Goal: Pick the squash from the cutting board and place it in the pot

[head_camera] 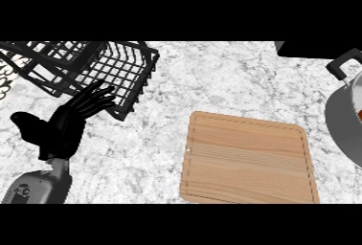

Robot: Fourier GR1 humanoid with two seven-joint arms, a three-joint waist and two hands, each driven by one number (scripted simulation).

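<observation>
- Nearby, at left: left robot hand [60, 127], black, fingers straight and spread, thumb out to the left, holding nothing, rising from a grey forearm [39, 186] at the near edge.
- Fingertips overlapping the near corner of a black wire dish rack [92, 67], far left on the tabletop [233, 76] of white-grey marble.
- Centre right: wooden cutting board [247, 160], flat, bare on top, near edge reaching the bottom of the view.
- Far right: grey pot [343, 122], cut by the view's edge, black handle [341, 64] at its far side, something orange-red [360, 115] just showing inside at the rim; shape not clear enough to name it the squash.
- Right robot hand nowhere in view.
</observation>
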